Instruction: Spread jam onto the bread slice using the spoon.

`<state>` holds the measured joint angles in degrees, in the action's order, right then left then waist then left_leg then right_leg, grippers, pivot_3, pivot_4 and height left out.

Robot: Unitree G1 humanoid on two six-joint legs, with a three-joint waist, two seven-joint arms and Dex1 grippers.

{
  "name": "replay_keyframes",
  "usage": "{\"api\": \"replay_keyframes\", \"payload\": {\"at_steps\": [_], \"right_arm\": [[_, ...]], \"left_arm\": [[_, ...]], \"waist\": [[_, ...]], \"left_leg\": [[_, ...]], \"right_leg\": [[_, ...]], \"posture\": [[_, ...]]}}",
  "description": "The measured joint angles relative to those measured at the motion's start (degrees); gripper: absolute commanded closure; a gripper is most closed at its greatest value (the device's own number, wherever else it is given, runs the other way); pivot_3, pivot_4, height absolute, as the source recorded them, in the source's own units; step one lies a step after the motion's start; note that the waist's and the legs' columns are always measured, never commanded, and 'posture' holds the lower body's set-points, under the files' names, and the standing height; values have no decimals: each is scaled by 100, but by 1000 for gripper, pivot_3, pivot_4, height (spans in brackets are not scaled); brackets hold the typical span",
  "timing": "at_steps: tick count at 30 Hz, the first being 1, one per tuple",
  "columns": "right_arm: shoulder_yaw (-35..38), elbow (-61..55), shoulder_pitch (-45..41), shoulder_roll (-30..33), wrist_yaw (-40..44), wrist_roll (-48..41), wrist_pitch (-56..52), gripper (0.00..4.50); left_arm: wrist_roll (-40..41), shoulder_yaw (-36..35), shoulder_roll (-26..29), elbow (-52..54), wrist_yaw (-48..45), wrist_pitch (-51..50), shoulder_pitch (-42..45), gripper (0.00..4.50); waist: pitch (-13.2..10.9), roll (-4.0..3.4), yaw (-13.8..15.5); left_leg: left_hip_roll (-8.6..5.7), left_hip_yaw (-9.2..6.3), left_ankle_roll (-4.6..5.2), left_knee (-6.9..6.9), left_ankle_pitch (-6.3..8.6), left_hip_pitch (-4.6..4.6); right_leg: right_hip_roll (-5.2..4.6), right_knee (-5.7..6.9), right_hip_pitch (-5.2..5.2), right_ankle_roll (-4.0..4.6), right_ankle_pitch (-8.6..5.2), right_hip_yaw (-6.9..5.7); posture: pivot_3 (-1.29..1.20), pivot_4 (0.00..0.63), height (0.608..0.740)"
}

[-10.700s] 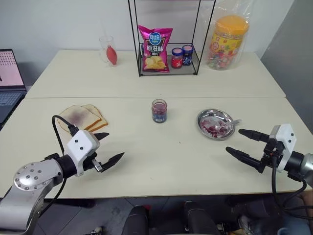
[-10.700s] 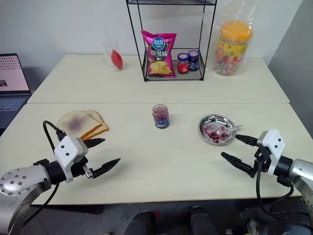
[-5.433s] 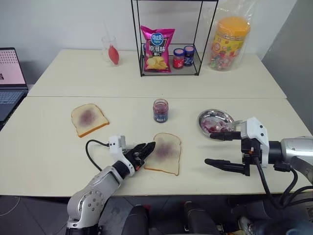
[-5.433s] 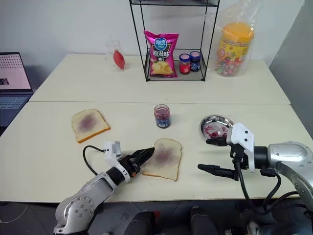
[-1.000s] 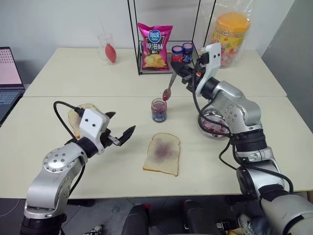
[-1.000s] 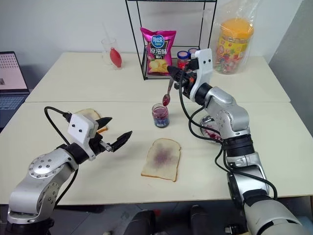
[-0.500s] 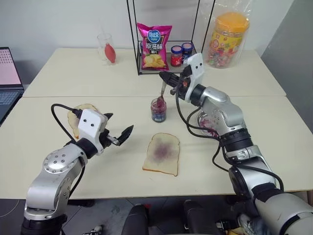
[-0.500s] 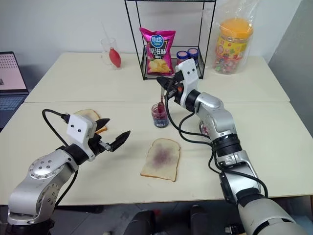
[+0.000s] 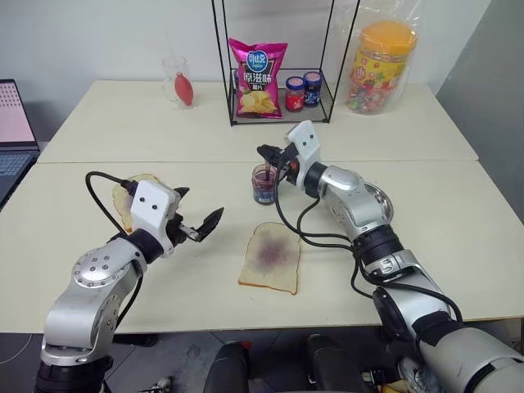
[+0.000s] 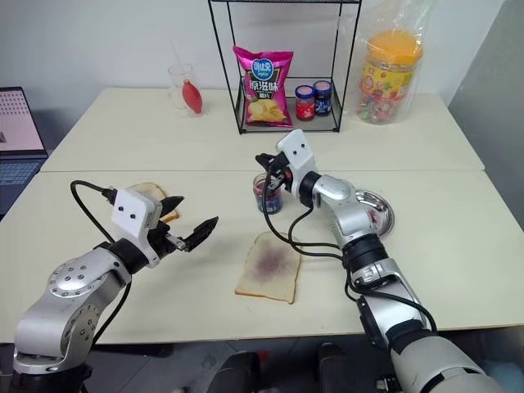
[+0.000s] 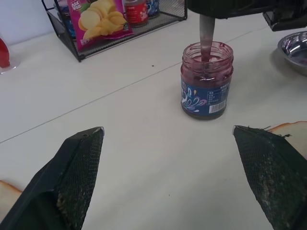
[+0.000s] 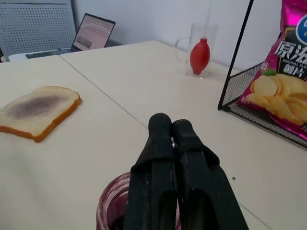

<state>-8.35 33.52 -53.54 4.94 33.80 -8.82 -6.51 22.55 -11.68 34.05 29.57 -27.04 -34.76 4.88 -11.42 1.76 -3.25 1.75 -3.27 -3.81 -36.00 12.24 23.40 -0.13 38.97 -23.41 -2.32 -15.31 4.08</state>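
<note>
The jam sits in a small lidless glass jar (image 9: 264, 184) at mid-table, seen closer in the left wrist view (image 11: 206, 86). My right gripper (image 9: 264, 153) hovers just over the jar's mouth, shut on the spoon (image 11: 206, 33), whose handle runs straight down into the jam; the bowl is hidden inside. The bread slice (image 9: 270, 256), pale with a purple smear, lies flat on the table in front of the jar. My left gripper (image 9: 198, 206) hangs open and empty to the left of the slice, pointing toward the jar.
A second, browner slice (image 12: 36, 108) lies at the left behind my left gripper. A round steel dish (image 10: 381, 214) sits right of the jar. At the back stand a wire rack (image 9: 274, 82) with chips and two lidded jars, a candy tub (image 9: 377, 65) and a glass (image 9: 178, 82).
My right gripper has come down and leftward with the spoon, from well above the jar to its mouth; the spoon's bowl is now inside the jar. The left gripper stayed still.
</note>
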Motion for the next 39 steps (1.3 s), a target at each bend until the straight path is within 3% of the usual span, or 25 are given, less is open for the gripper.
{"api": "replay_keyframes", "payload": {"at_steps": [19, 39], "right_arm": [[1447, -192, -149, -300, -600, -1294, -2314, 4458], [1861, -525, -222, -354, -1065, -1786, -2805, 4458]], "left_arm": [[-46, 138, -31, -134, -19, 68, 82, 0], [-108, 248, -56, -270, -112, 195, 190, 0]], "waist": [[0, 0, -2], [0, -1, -4]], "left_leg": [[0, 0, 0, 1, 0, -1], [0, 1, 0, 3, 0, 0]], "right_leg": [[1, 1, 1, 0, 0, -1], [2, -1, 0, 0, 0, 0]], "posture": [[0, 150, 740], [0, 150, 740]]}}
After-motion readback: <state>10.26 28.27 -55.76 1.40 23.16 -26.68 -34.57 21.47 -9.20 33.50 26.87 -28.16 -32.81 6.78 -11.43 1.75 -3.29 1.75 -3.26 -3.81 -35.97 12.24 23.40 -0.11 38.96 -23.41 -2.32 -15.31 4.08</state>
